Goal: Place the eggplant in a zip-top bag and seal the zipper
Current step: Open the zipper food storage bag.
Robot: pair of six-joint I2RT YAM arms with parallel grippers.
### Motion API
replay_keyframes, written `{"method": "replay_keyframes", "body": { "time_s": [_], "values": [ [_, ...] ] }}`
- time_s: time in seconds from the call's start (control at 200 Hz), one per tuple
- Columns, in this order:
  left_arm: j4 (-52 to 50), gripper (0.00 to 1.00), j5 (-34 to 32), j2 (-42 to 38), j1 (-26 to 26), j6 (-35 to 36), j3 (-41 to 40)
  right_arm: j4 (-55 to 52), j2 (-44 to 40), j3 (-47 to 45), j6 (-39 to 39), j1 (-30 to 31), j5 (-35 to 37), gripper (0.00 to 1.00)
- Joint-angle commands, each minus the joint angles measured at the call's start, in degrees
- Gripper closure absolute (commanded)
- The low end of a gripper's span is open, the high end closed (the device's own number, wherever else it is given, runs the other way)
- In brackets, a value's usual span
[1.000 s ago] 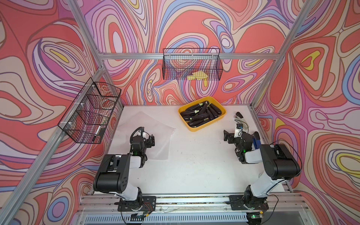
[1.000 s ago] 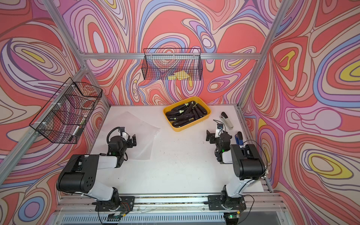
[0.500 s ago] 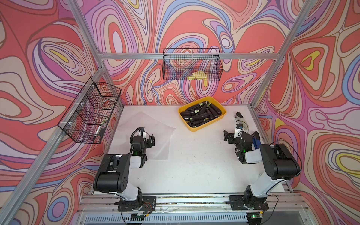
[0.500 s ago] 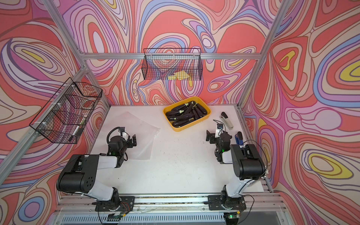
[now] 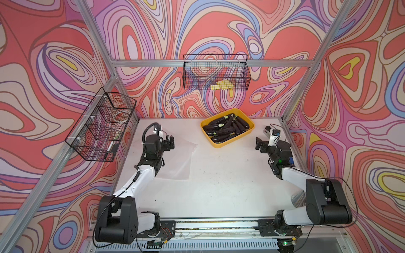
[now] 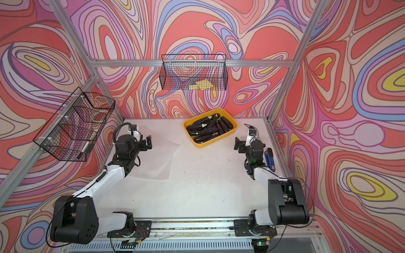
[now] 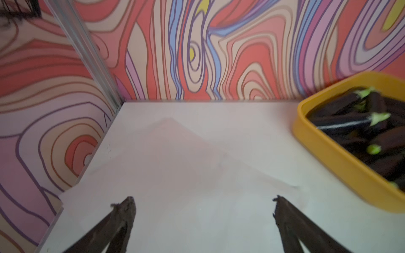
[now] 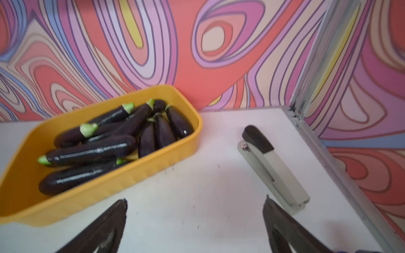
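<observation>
Top views: left end effector [image 5: 167, 140], right end effector [image 5: 263, 137] spread; eggplants [image 5: 225, 129] lie flat, crisscrossed.

Black wire basket [image 5: 215, 72], hung on back wall; holds flat yellow pieces [image 5: 223, 85].
Black wire basket, compartmented [image 5: 103, 129], hung on left wall.
Grey stapler with black head [image 8: 271, 166], lying on white table [image 5: 219, 186] near right back corner.
Blue object [image 6: 270, 157], at table's right edge; kind unclear.

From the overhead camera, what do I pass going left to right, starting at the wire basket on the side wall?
In a top view: side wire basket → zip-top bag → yellow tray → right gripper.
</observation>
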Motion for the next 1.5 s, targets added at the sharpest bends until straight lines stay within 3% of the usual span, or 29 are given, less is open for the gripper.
{"method": "replay_keyframes", "body": {
  "time_s": [0.0,0.08,0.16,0.27,0.491,0.696,1.142,1.262,1.327,1.497],
  "values": [
    [-29.4,0.01,-3.0,0.1,-7.4,-8.9,3.3,-13.3,-0.6,3.2,4.3,1.8,-0.7,0.02],
    [-37.0,0.01,-5.5,1.2,-14.7,-13.3,4.0,-20.4,-0.3,7.7,4.9,3.7,-2.1,0.02],
    [-40.1,0.03,-4.7,4.1,-18.3,-17.8,3.9,-24.2,0.0,10.7,5.1,6.0,-2.4,0.06],
    [-41.8,0.09,-6.8,12.3,-18.7,-17.1,8.3,-27.6,2.4,15.0,8.0,8.4,-4.1,0.14],
    [-47.5,0.27,-7.9,29.1,-18.5,-11.6,21.7,-27.3,8.1,19.5,10.4,14.8,-1.0,0.22],
    [-49.9,0.44,-7.3,32.8,-17.1,-8.1,24.4,-25.0,9.5,20.2,11.8,16.2,-3.0,0.26],
    [-48.7,0.50,-6.9,38.3,-16.1,-6.0,25.8,-24.9,11.3,22.9,11.7,17.6,-3.2,0.29],
    [-48.6,0.66,-5.7,38.9,-14.9,-6.7,25.5,-24.7,11.6,23.0,12.0,18.0,-3.6,0.30],
    [-48.4,0.82,-4.2,38.7,-14.0,-6.9,25.2,-24.7,11.6,22.9,12.0,18.1,-3.6,0.31],
    [-48.3,0.85,-1.6,38.6,-12.9,-6.4,24.6,-24.8,10.6,22.2,12.2,18.2,-3.6,0.31]
  ]
}}
